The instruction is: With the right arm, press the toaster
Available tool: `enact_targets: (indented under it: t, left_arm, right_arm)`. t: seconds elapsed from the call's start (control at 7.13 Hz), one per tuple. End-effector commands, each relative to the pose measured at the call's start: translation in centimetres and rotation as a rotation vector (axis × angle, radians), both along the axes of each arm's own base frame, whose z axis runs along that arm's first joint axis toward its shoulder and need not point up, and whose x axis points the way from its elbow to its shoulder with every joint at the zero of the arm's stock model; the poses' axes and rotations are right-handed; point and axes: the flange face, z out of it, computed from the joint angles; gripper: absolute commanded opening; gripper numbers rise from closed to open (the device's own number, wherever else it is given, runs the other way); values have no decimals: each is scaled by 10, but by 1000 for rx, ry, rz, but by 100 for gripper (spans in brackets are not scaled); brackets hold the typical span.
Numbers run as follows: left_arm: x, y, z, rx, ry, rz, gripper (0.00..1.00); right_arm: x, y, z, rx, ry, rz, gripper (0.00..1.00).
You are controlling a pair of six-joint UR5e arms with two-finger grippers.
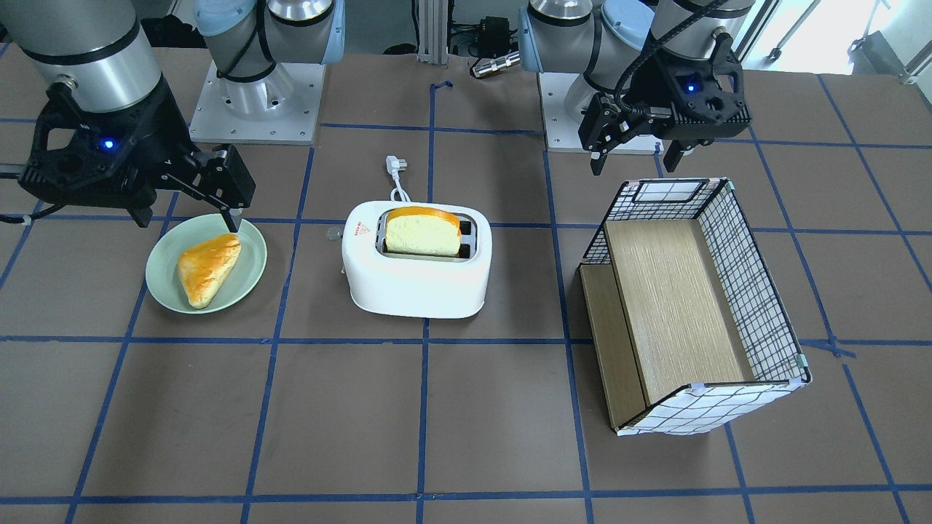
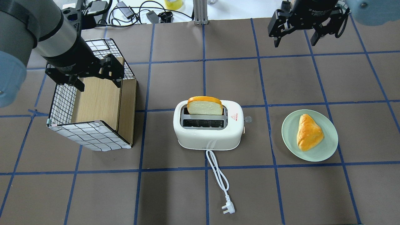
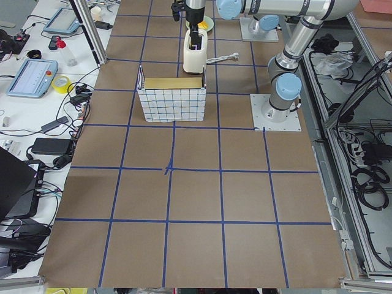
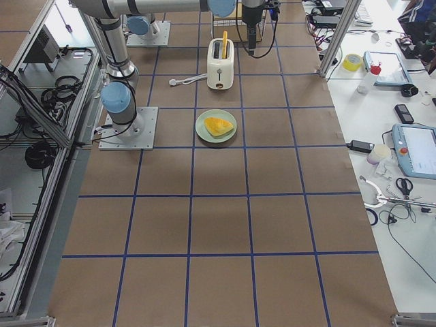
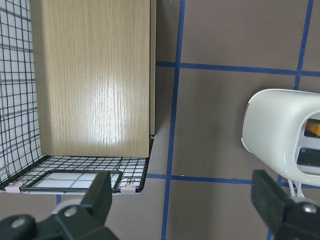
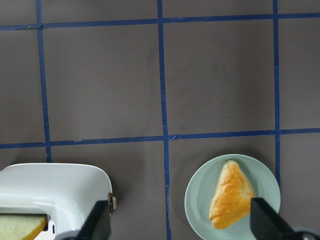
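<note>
The toaster (image 2: 208,128) stands mid-table in the overhead view. Its side lever is hard to make out from here; only a small round knob (image 2: 248,119) shows at its 3 o'clock end. Both wrist cameras cut the toaster off, each catching one rounded end.

A slice of bread (image 2: 205,106) stands in the slot at the 12 o'clock side. At 3 o'clock, well apart, a pale green plate (image 2: 328,148) holds a triangular pastry (image 2: 307,132). At 9 o'clock lies the grid-patterned box (image 2: 87,137), lined with wood panels (image 2: 97,103).

The toaster's long axis runs 9 to 3, with the red triangle mark (image 2: 233,117) at the 3 o'clock end. The cord (image 2: 217,175) trails to 6 o'clock and ends in the plug (image 2: 228,208).

The right gripper (image 2: 294,42) hangs at about 1 o'clock from the toaster, fingers spread wide and gripping nothing. The left gripper (image 2: 100,85) hovers over the box, equally wide apart and empty.
</note>
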Motion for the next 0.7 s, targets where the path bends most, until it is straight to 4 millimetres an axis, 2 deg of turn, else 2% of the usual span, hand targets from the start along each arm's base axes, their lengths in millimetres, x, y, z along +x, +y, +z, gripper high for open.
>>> enact_targets:
  t: [0.0,0.14,0.42,0.56]
  left_arm:
    - [0,0,0,0,-1,0,100]
    - [0,0,0,0,-1,0,100]
    - [0,0,0,0,0,0,100]
    - [0,0,0,0,0,0,100]
  right_arm:
    - [-1,-2,-6,7,2,-2,100]
    - [-1,-6,-22,33,3,1,100]
    - [-8,-8,9,-111,50,5,100]
    - [-6,-6,11,-118,49,5,100]
